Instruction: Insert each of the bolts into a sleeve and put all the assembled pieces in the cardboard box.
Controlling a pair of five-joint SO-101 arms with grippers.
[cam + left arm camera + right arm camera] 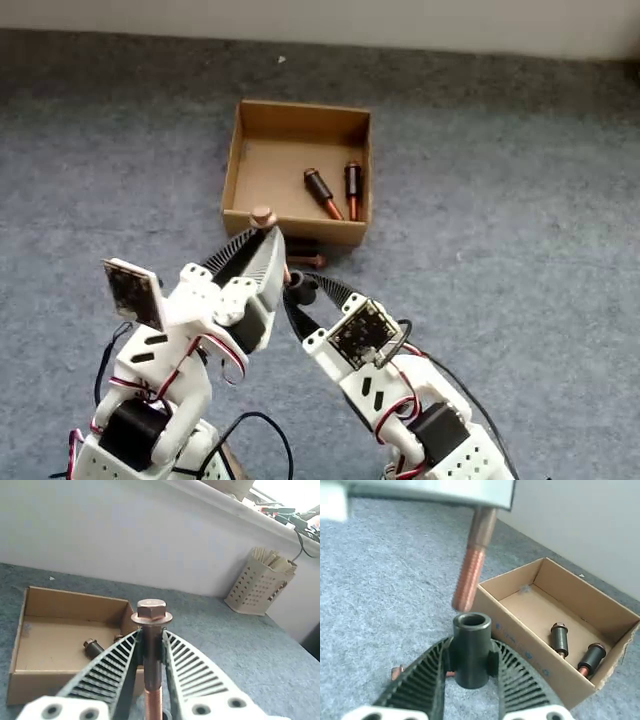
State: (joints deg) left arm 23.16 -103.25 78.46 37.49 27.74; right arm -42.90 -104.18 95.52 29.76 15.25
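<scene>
The box [232,165] sits open-topped on grey carpet, its near wall just beyond the two grippers. Bare carpet is seen on both sides of it, and a strip between its far wall and the room wall. A perforated holder [260,587] stands by that wall, well apart from the box. A loose bolt [306,261] lies on the carpet just before the box's near wall, close under the grippers.

Two assembled pieces [322,191] [353,185] lie inside the box towards one side wall, near each other but apart, with their long axes running roughly from far wall to near wall.

A bolt [151,645] is clamped in the left gripper [151,637], whose fingers are closed narrowly on the shank just under the flanged head. The head stands clear past the fingertips, and the long axis runs back between the fingers. From the right wrist, the threaded end of the bolt [472,565] is seen slanting down towards the sleeve [471,650].

The sleeve is gripped upright about its middle by the right gripper [471,655], with the bore open towards the bolt. The thread tip is just above the rim and slightly to one side; it is not in the bore. Whether tip and rim touch cannot be told.
</scene>
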